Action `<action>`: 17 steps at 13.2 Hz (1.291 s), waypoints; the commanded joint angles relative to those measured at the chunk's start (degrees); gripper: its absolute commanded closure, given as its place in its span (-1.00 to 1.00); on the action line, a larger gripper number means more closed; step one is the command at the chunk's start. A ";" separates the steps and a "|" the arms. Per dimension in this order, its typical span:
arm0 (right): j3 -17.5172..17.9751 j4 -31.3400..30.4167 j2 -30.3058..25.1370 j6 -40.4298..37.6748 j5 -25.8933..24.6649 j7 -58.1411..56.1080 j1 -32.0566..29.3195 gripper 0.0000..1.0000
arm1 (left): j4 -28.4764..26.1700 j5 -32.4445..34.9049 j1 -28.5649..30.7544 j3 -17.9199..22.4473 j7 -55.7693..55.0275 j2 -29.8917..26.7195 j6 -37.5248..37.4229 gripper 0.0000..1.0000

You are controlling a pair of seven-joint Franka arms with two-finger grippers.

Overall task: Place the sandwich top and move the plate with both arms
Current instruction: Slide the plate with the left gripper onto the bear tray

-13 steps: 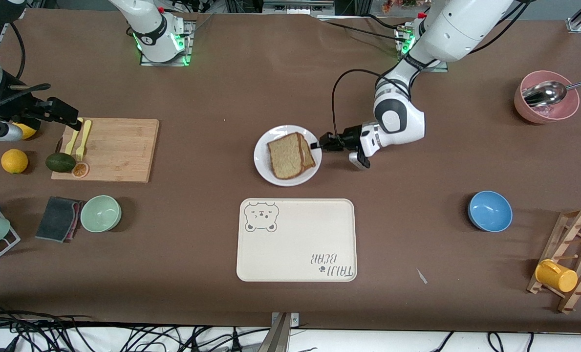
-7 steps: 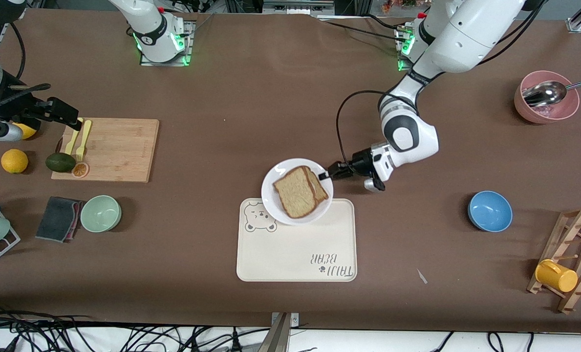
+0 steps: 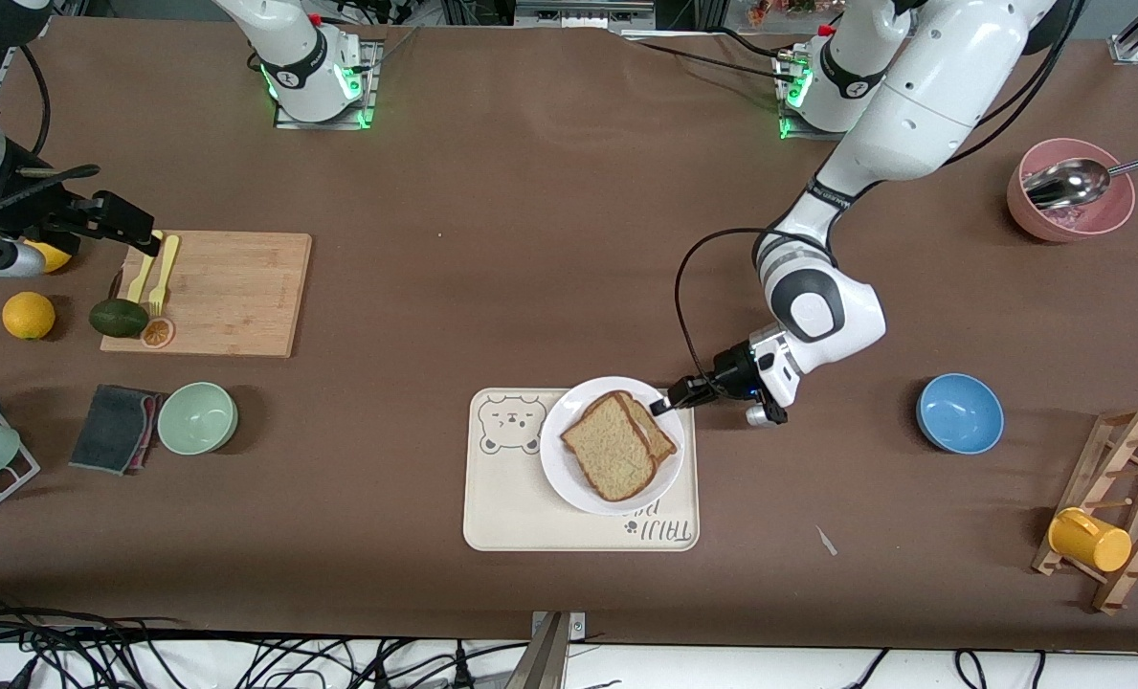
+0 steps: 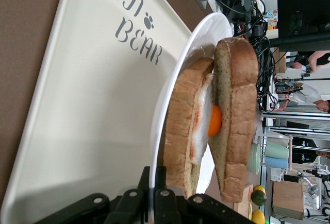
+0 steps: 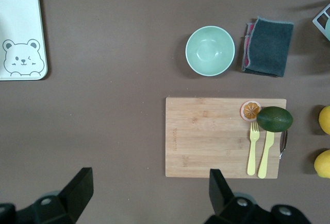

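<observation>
The left tool (image 3: 672, 399) pinches the rim of the plate (image 3: 569, 478) over the bear tray (image 3: 492, 517) — the sandwich top (image 3: 610, 457) already caps the egg slice (image 4: 186, 131). Next, probably: lower gently, then release. The right tool (image 5: 147, 190), spread, waits above the cutting board (image 5: 206, 136).

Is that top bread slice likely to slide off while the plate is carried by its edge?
Possibly: the sandwich top lies loose, skewed over the egg slice. The plate, pinched at its rim by the left gripper, looks smooth.
</observation>
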 commanded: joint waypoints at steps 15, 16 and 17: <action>-0.03 0.58 -0.03 0.99 -2.59 2.85 -0.03 -1.00 | 5.72 1.53 -4.96 4.59 -5.13 3.81 0.79 -0.76; -0.12 0.58 0.06 0.99 -2.59 2.85 -0.04 -1.00 | 4.94 1.36 -4.78 4.59 -5.13 2.76 0.71 -0.81; -0.12 0.75 0.07 0.90 -2.77 2.67 -0.12 -1.00 | 4.58 1.36 -4.87 4.59 -5.21 2.31 0.71 -0.84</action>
